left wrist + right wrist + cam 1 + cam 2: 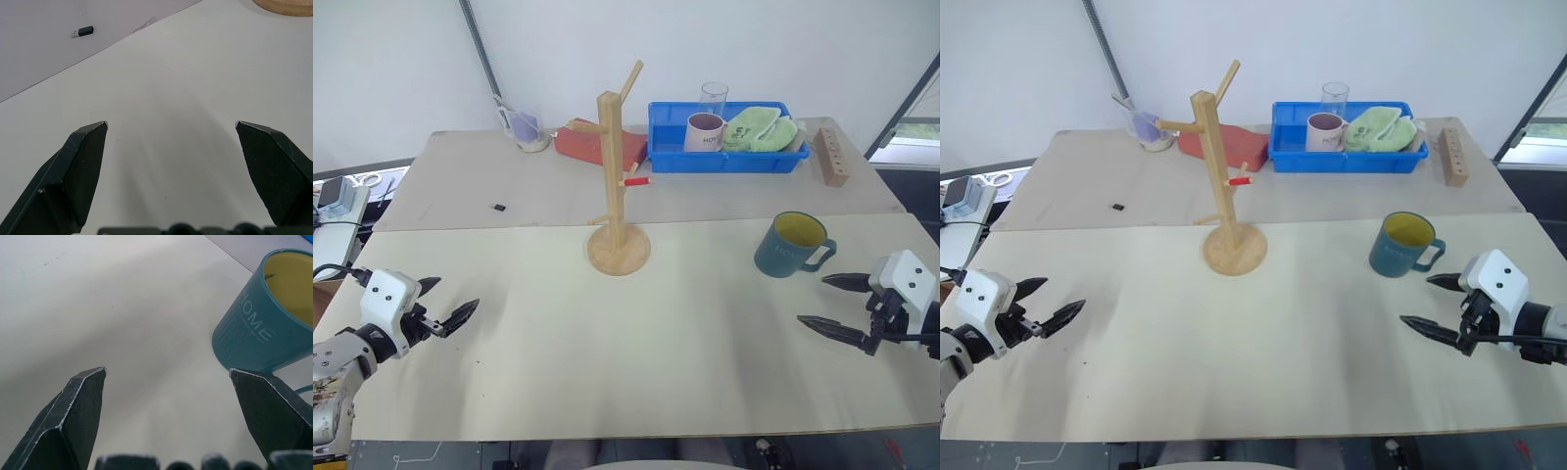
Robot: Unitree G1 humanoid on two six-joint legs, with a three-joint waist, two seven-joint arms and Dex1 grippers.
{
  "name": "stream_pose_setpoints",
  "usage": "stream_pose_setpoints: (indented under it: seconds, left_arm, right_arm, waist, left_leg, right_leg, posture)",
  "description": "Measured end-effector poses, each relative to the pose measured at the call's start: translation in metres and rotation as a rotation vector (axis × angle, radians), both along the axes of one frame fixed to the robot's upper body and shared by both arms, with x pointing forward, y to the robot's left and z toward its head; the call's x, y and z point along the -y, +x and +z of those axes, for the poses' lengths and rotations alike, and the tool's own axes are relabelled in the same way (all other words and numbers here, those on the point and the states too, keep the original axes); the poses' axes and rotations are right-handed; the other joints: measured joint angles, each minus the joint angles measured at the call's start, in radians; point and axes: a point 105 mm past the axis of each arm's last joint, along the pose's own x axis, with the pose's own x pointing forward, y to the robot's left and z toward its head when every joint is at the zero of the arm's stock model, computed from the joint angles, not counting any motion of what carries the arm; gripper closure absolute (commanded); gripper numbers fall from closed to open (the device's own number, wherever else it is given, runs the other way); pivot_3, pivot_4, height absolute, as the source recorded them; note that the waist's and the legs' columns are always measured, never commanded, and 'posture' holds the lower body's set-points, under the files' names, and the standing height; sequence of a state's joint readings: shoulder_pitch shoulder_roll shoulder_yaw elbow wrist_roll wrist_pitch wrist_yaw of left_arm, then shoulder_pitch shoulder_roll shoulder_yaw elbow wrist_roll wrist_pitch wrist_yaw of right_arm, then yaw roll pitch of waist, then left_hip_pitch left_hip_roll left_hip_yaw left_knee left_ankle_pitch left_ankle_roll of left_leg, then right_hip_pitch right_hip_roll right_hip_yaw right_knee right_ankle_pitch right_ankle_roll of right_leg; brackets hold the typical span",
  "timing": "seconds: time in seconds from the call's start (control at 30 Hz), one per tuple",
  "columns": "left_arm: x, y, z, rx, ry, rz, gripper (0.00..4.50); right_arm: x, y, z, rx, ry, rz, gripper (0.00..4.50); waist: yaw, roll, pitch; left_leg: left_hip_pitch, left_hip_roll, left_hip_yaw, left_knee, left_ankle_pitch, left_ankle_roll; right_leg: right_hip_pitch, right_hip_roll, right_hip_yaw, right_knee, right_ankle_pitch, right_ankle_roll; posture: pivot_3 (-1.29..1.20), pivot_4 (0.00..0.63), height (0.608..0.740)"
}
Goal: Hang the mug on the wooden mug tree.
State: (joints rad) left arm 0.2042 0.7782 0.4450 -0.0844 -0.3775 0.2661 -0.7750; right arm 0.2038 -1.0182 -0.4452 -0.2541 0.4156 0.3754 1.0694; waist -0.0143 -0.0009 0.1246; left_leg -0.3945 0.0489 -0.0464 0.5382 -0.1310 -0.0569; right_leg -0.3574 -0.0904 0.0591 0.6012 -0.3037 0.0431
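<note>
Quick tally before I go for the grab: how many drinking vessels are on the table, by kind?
Teal mug with yellow inside, upright near the right gripper: 1
Pale mug with dark inside, in the blue bin: 1
Clear glass, in or just behind that bin: 1
Total: 3
None hangs on the wooden mug tree yet.

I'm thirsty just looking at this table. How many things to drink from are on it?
3. A teal mug stands on the near table, right of the wooden mug tree. A pale mug sits inside the blue bin at the back. A clear glass stands behind that bin.
</note>
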Motion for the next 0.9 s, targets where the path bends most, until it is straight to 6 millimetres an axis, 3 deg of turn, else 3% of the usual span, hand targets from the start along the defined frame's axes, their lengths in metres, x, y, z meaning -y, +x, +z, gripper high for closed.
stream_pose_setpoints:
  seconds: [0.33, 0.7, 0.8, 0.9]
  left_arm:
    - [0.003, -0.002, 0.003, 0.022, -0.024, -0.072, 0.00]
    - [-0.009, -0.005, -0.008, -0.027, 0.010, -0.048, 0.00]
    - [-0.001, -0.008, -0.006, -0.034, -0.011, -0.103, 0.00]
    - [0.024, -0.008, 0.007, -0.027, -0.072, -0.226, 0.00]
  right_arm:
    - [-0.010, 0.004, 0.007, 0.010, 0.005, 0.010, 0.03]
    - [-0.011, 0.004, 0.004, 0.017, 0.018, -0.005, 0.03]
    - [-0.011, 0.004, 0.002, 0.018, 0.031, -0.018, 0.03]
    - [-0.009, 0.003, -0.001, 0.026, 0.044, -0.042, 0.03]
  waist:
    - [0.000, 0.000, 0.000]
    - [0.000, 0.000, 0.000]
    - [0.000, 0.000, 0.000]
    - [0.003, 0.000, 0.000]
  left_leg:
    - [0.001, 0.000, 0.001, 0.000, 0.000, 0.000]
    - [0.001, 0.000, 0.001, 0.000, 0.000, 0.000]
    - [0.001, 0.000, 0.001, 0.000, 0.000, 0.000]
    - [0.000, 0.000, 0.001, 0.000, 0.000, 0.000]
  right_leg:
    - [0.000, 0.000, 0.000, 0.000, 0.000, 0.000]
    - [0.000, 0.000, 0.000, 0.000, 0.000, 0.000]
    - [0.000, 0.000, 0.000, 0.000, 0.000, 0.000]
    - [0.001, 0.000, 0.000, 0.000, 0.000, 0.000]
  posture:
    - [0.00, 0.150, 0.740]
    - [0.00, 0.150, 0.740]
    - [0.00, 0.150, 0.740]
    - [0.00, 0.150, 0.740]
